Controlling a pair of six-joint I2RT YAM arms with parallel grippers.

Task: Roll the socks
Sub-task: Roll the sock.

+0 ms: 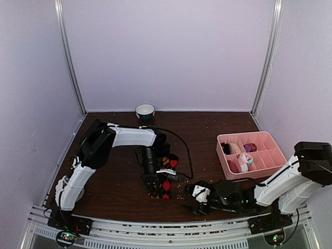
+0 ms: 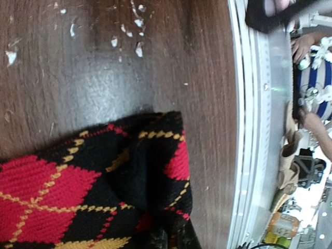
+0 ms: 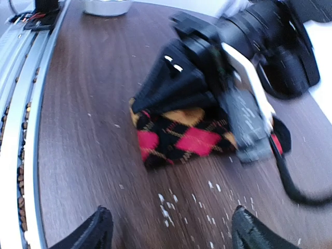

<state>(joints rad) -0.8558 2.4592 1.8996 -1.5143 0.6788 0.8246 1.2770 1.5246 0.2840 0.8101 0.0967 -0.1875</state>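
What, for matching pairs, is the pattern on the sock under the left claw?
Black sock with red argyle diamonds, yellow lines; left wrist view.

Dark brown wooden table (image 1: pixel 119 181), worn, with white crumbs (image 3: pixel 168 205) scattered near its front edge. Small white round bowl with a dark rim (image 1: pixel 145 111), far centre. Pink plastic compartment tray (image 1: pixel 244 135), right side, holding a pale pink-and-white rolled bundle (image 1: pixel 244 162). Ribbed metal rail (image 1: pixel 155 231) along the near edge.

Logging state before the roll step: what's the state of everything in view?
Argyle sock: bunched, one end lifted.
Left end effector: shut on the sock.
Right end effector: open, empty.
Tray: upright, partly filled.
Bowl: upright.
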